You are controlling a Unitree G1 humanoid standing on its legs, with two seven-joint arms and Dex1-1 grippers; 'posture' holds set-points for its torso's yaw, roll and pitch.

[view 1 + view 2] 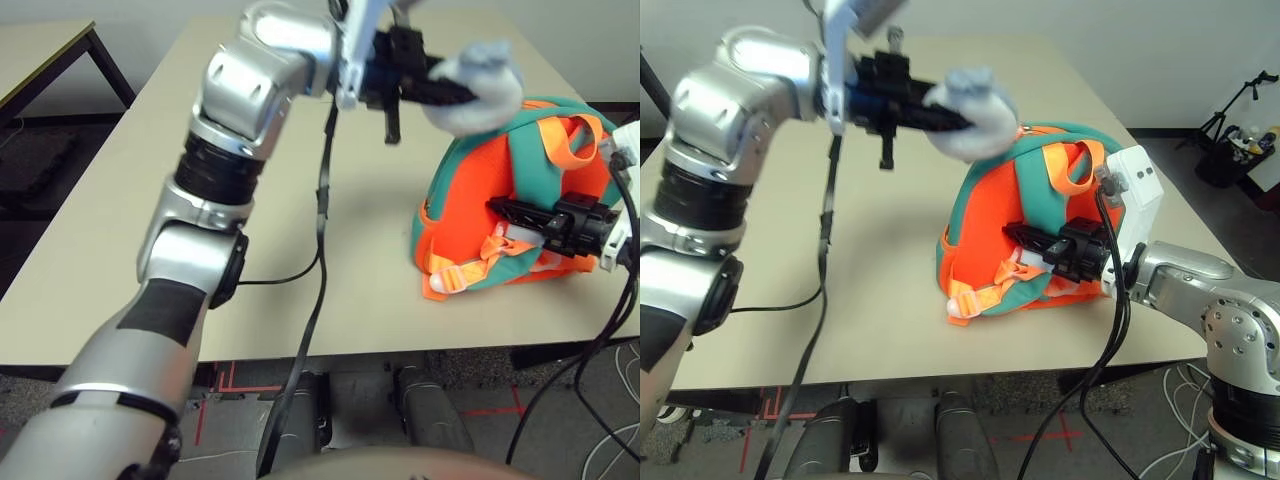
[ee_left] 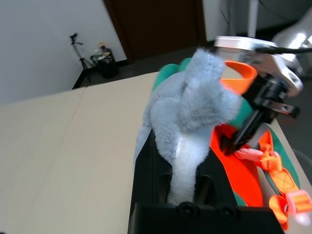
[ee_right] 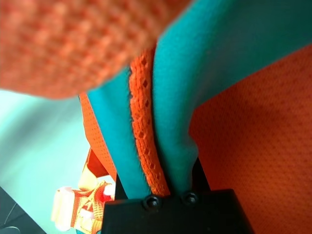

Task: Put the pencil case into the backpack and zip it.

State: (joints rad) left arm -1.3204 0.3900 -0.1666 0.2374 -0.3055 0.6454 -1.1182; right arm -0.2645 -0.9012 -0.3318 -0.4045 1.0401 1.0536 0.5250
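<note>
Two claws are engaged, and we begin with the left claw [image 1: 455, 93]: its black fingers are pinched on the grey plush pencil case [image 1: 482, 88], held raised just above the top of the backpack [image 1: 480, 215]. In its wrist view the pencil case stands straight up between the fingers.

Below and to the right of that claw, the right claw [image 1: 1025, 243] has its fingers narrowed onto a fold of teal fabric and orange webbing at the back of the backpack, beside the orange straps [image 1: 985, 292]; we judge it is steadying the bag.

The pencil case is the plush thing held in the left claw. It is still outside the backpack, though the opening is hidden. With the pencil case gripped, we judge putting it into the backpack is the step in hand; how far the zipper is closed cannot be told.

Outward, the beige table [image 1: 120, 230] carries a black cable [image 1: 315, 280]. Beyond are a second table [image 1: 45, 50], grey floor, and a tripod [image 2: 78, 44] by the wall.
</note>
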